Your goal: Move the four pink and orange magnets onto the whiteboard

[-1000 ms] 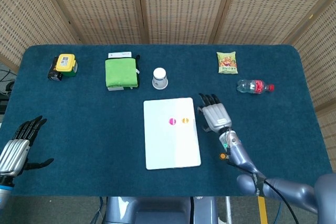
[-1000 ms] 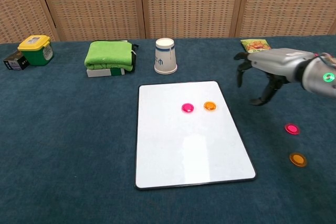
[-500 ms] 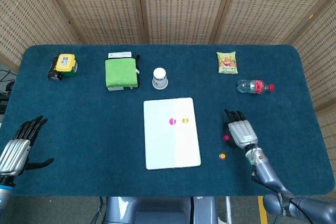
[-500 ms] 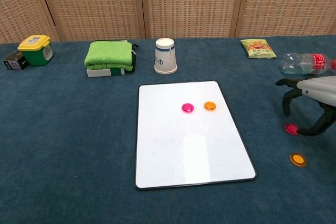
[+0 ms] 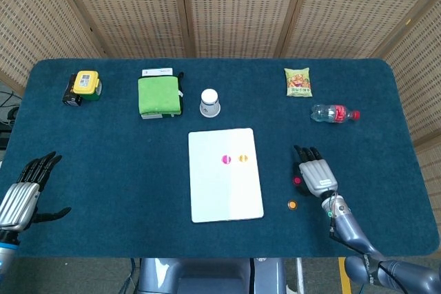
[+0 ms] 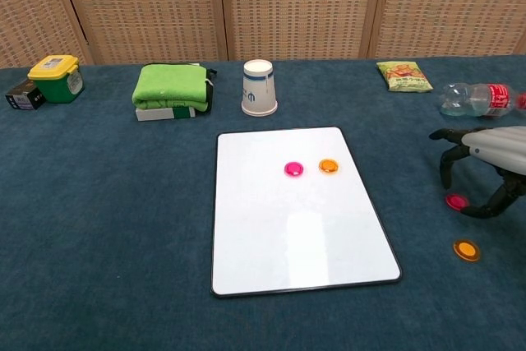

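The whiteboard [image 5: 225, 197] [image 6: 288, 244] lies flat at the table's middle. A pink magnet [image 5: 226, 160] [image 6: 293, 169] and an orange magnet [image 5: 242, 158] [image 6: 329, 166] sit on its upper half. A second pink magnet [image 5: 297, 181] [image 6: 456, 200] and a second orange magnet [image 5: 292, 205] [image 6: 467, 250] lie on the blue cloth to the right of the board. My right hand [image 5: 315, 174] [image 6: 486, 158] hovers over the loose pink magnet, fingers arched around it and holding nothing. My left hand [image 5: 24, 194] stands open at the table's left front edge.
Along the back stand a yellow-lidded box [image 5: 84, 85], a folded green towel [image 5: 159, 95], a paper cup [image 5: 210, 102], a snack bag [image 5: 298, 81] and a lying water bottle [image 5: 335, 113].
My right hand swung from beside the board's right edge out to the loose pink magnet and has settled a little lower over it. The magnets have not moved.
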### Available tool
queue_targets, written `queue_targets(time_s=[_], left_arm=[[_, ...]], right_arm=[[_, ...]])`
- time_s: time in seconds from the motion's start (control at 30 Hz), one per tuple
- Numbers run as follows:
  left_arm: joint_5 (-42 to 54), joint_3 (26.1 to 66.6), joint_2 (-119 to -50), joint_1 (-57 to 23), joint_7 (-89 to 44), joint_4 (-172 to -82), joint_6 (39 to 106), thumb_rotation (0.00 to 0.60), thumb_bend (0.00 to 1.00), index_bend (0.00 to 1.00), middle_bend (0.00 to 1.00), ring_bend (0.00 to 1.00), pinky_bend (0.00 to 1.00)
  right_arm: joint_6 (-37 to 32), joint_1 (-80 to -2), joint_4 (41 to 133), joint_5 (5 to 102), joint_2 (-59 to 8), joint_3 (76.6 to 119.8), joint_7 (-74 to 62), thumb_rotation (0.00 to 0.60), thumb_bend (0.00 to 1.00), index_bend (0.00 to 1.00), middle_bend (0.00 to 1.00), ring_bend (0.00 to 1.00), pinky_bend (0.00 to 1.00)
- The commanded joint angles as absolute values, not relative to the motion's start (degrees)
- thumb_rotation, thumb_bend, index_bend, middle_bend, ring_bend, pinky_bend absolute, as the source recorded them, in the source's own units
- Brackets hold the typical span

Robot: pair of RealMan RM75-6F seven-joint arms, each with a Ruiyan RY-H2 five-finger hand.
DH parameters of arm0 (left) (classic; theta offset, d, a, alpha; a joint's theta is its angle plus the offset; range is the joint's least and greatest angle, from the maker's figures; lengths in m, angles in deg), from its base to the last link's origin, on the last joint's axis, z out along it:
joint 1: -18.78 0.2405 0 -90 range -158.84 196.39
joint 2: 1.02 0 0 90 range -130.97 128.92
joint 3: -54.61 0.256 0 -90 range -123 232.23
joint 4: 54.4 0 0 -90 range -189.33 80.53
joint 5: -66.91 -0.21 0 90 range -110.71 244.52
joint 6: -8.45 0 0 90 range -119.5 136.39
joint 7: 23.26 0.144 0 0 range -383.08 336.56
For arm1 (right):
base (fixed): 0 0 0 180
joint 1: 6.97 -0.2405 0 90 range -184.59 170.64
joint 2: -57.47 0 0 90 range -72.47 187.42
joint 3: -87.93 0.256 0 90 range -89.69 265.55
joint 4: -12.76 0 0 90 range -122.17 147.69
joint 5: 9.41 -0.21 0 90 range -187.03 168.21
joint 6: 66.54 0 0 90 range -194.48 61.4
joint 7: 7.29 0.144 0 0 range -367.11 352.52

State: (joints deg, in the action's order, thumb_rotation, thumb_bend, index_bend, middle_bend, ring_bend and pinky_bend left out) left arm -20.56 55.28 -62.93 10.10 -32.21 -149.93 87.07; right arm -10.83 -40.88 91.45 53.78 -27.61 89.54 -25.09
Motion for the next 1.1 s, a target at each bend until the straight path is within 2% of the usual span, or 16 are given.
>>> queue_targets(time_s=[0.03, 0.57, 0.83, 1.1], left_arm=[[-20.5, 55.3, -62.9, 10.1, -32.2, -149.9, 87.1, 0.6, 0.02, 0.0, 0.0, 0.0, 0.0], [-20.4, 55.3, -62.9, 10.1, -32.1, -150.0, 87.0, 0.6, 0.02, 0.0, 0.0, 0.0, 0.0], [-20.3, 55.2, -62.9, 10.1, -32.0, -150.0, 86.9, 0.6, 0.02, 0.0, 0.0, 0.0, 0.0], [-20.3, 55.3, -62.9, 10.1, -31.9, -150.1, 86.8, 0.6, 0.02, 0.0, 0.0, 0.0, 0.0]], right_arm=[[-11.4, -40.9, 90.8, 53.6, -28.1, 89.8, -25.3, 0.6, 0.33, 0.42, 0.0, 0.0, 0.0], [-13.2, -40.3, 88.8, 53.8, -29.1, 90.6, -24.9, 0.6, 0.34, 0.43, 0.0, 0.0, 0.0], [-13.6, -40.0, 88.0, 54.4, -29.6, 90.8, -24.5, 0.6, 0.36, 0.52, 0.0, 0.0, 0.0], [-13.7, -40.1, 89.3, 55.2, -28.9, 91.6, -23.8, 0.6, 0.36, 0.53, 0.0, 0.0, 0.0]])
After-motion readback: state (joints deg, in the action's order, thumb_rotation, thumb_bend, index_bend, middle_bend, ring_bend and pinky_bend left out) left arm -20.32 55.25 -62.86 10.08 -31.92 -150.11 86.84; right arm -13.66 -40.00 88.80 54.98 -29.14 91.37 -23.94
